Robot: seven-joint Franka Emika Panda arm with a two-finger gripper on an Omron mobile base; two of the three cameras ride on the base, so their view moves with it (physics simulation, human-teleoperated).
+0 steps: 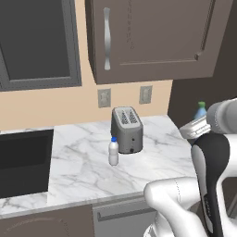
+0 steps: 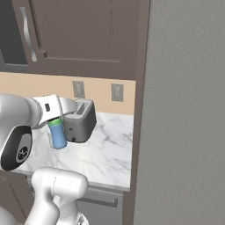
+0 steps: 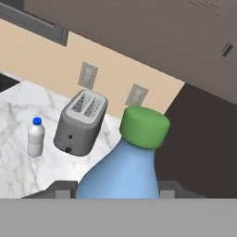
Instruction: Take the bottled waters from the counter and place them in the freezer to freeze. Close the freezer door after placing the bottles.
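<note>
My gripper [image 3: 118, 190] is shut on the translucent blue bottled water [image 3: 125, 171] with its green cap [image 3: 144, 126], held upright in the air. In the right base view the gripper [image 2: 55, 121] carries this bottle [image 2: 57, 135] above the counter [image 2: 110, 154], in front of the toaster. From the left base, the bottle's top [image 1: 201, 110] peeks out behind the arm. The white bottled water [image 1: 113, 152] with a blue cap stands on the marble counter [image 1: 83, 171] just left of the toaster; it is also in the hand view [image 3: 35, 137]. The freezer's flat grey panel [image 2: 184, 132] rises at the right.
A grey toaster [image 1: 126, 129] [image 2: 81, 121] [image 3: 80, 122] stands near the back wall under two outlets [image 1: 104, 97]. A black sink [image 1: 23, 162] lies at the counter's left. Dark brown wall cabinets [image 1: 152, 37] hang overhead.
</note>
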